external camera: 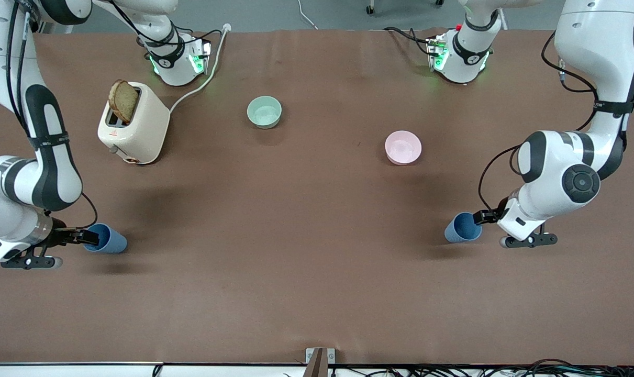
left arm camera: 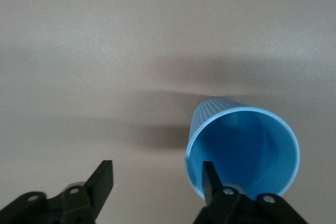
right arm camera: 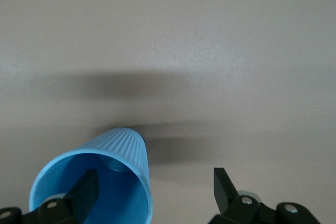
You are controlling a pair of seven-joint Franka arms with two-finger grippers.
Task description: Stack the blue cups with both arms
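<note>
Both cups, one (external camera: 106, 239) at the right arm's end and one (external camera: 463, 228) at the left's, stood with a finger of the spread right gripper (external camera: 89, 237) or left gripper (external camera: 483, 216) inside the rim, so grasping seemed underway; closing came next.

Both blue cups (external camera: 107, 240) (external camera: 462, 228) look like matt plastic, their outer walls finely ribbed, the insides smooth. The worktop (external camera: 306, 272) wears a dull brown covering, faintly creased. The toaster (external camera: 133, 123) has a glossy cream shell; the bread (external camera: 123, 100) in it looks coarse. Each black tool (left arm camera: 157, 179) (right arm camera: 152, 187) appears matt, hard plastic
</note>
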